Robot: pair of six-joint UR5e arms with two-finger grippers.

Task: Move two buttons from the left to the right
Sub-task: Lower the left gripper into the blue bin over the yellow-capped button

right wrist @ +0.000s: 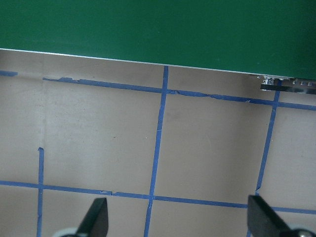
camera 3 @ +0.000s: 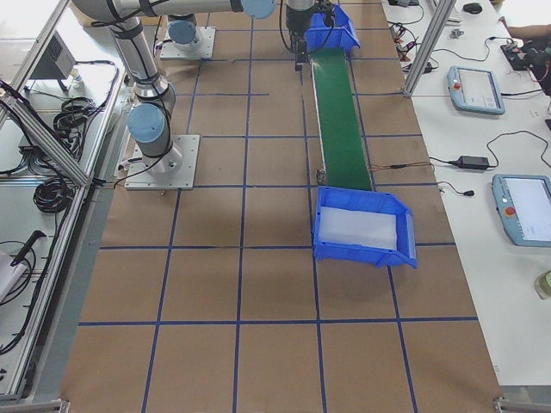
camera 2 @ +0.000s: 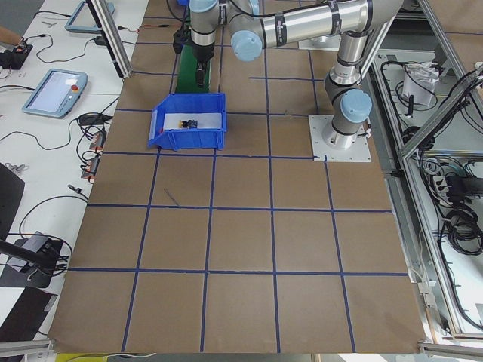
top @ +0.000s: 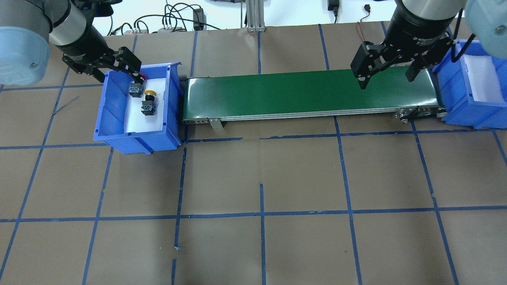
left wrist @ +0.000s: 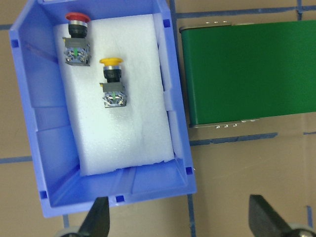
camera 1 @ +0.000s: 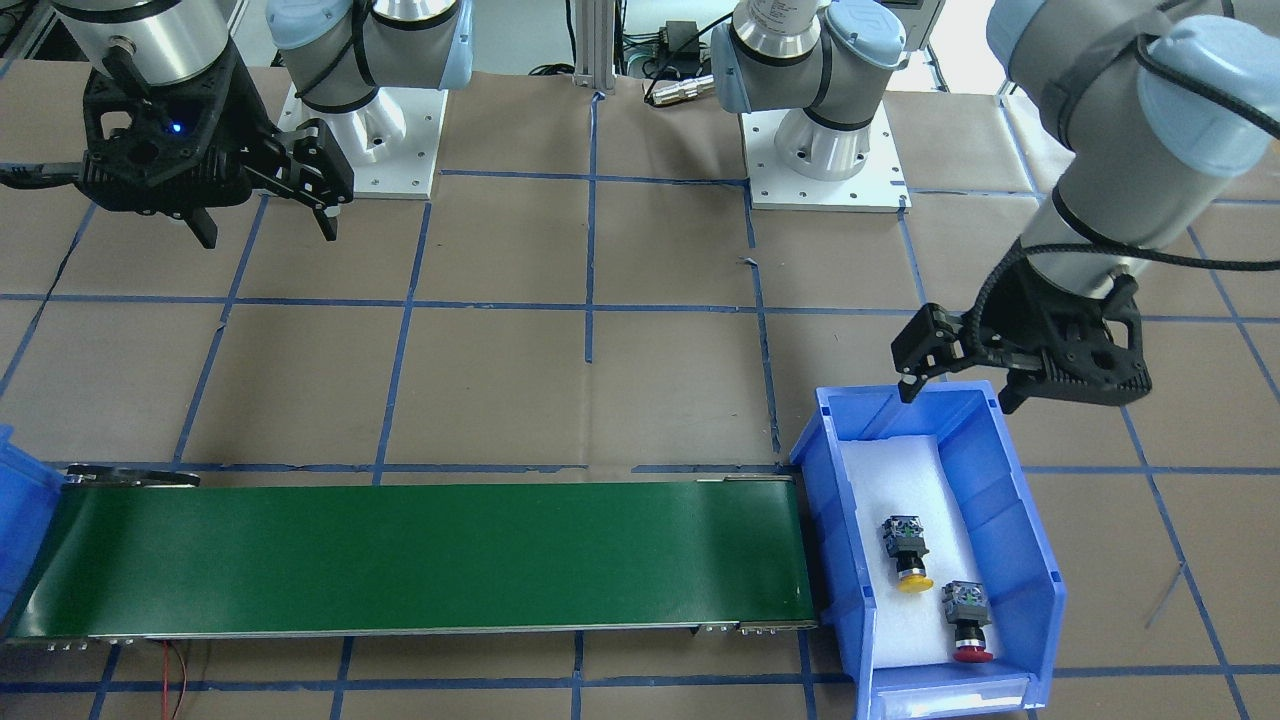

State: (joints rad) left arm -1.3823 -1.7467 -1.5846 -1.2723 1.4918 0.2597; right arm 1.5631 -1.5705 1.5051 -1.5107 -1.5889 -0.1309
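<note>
A wide table point(top: 261, 170) takes up most of the space, covered in brown paper and divided into large squares by blue tape lines point(top: 261, 214); the light is even and flat, with only soft shadows. Along one long side runs a white bench point(camera 3: 516, 284) carrying two grey-rimmed teach pendants point(camera 3: 474, 89), a black power adapter point(camera 3: 472, 161) and loose wires; aluminium posts point(camera 3: 422, 47) rise between the bench and the table; along the opposite side an aluminium frame point(camera 2: 441, 113) holds bundles of black cables point(camera 2: 453, 200).
</note>
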